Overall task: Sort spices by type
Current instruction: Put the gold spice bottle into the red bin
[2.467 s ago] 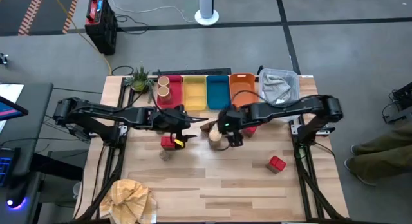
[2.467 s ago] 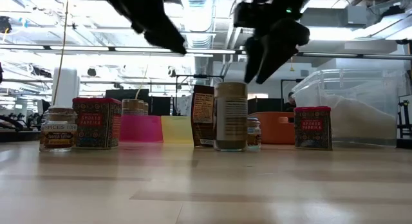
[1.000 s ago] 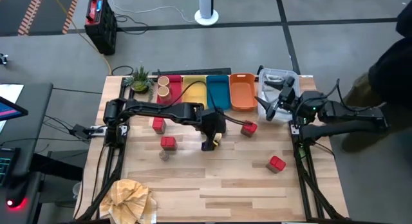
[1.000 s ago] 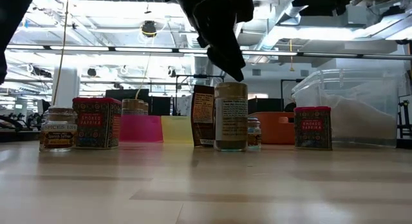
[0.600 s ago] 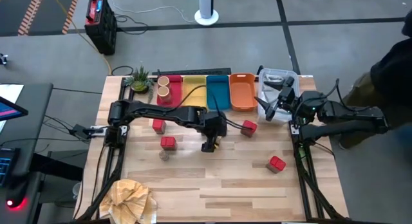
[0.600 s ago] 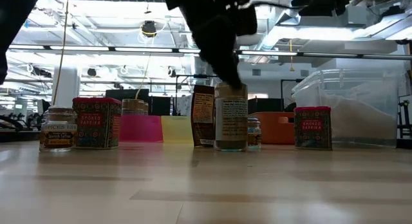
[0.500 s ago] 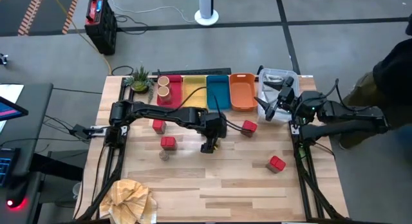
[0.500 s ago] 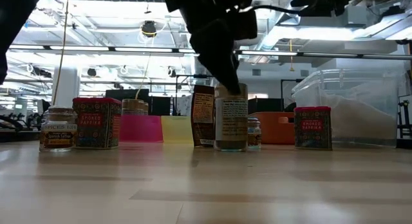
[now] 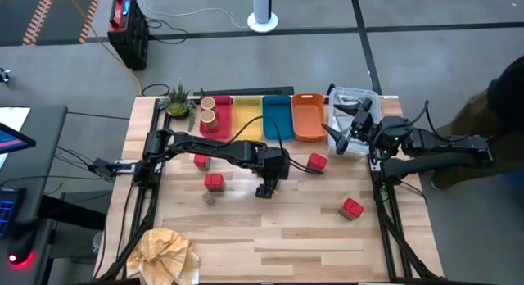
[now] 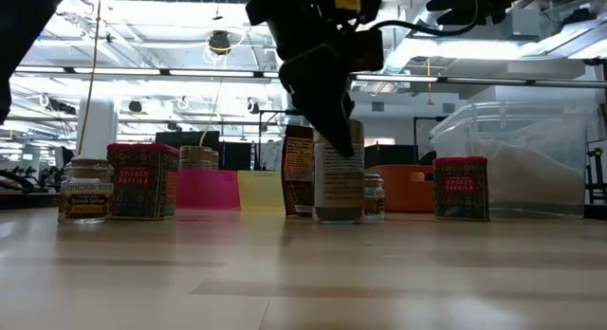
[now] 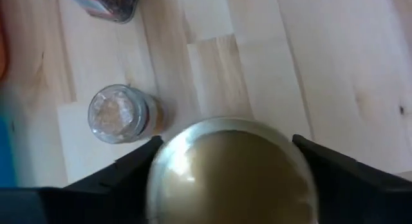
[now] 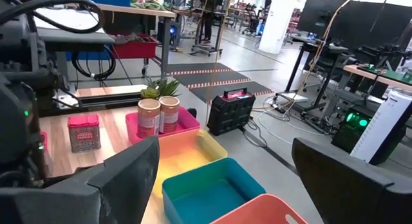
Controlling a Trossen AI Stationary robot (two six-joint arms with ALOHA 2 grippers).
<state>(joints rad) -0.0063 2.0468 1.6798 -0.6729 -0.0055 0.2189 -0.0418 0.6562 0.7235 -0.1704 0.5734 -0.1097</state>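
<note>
My left gripper [image 9: 266, 187] reaches to the table's middle and is open. It has come down over a tall tan cylinder with a metal lid [image 11: 232, 169], one finger on each side of the top [image 10: 339, 131]. A small glass jar [image 11: 117, 113] and a dark brown pack [image 10: 299, 169] stand right behind the cylinder. Red boxes stand on the table [image 9: 214, 181] [image 9: 201, 160] [image 9: 318, 162] [image 9: 352, 208], and another small glass jar stands by one of them. Two tan cylinders [image 9: 208, 110] stand in the pink bin. My right gripper [image 9: 342, 134] waits open at the right edge. My left gripper comes at the tall cylinder from above, pointing down, with its fingers [image 11: 132, 179] on either side of the lid's rim [image 11: 161, 166]. The cylinder stands upright on the table. I cannot tell whether the fingers touch it.
Pink [image 9: 219, 125], yellow [image 9: 246, 117], blue [image 9: 277, 115] and orange [image 9: 308, 115] bins line the far edge, with a clear tub holding cloth [image 9: 354, 110] at their right. A small plant [image 9: 176, 101] stands far left, a crumpled tan cloth [image 9: 168, 251] lies near left. A person stands beyond the right edge.
My left gripper has moved down and a little toward the near edge, from above the tall cylinder to around its top. The cylinder still stands upright in the same place. The person at the right still stands near the table.
</note>
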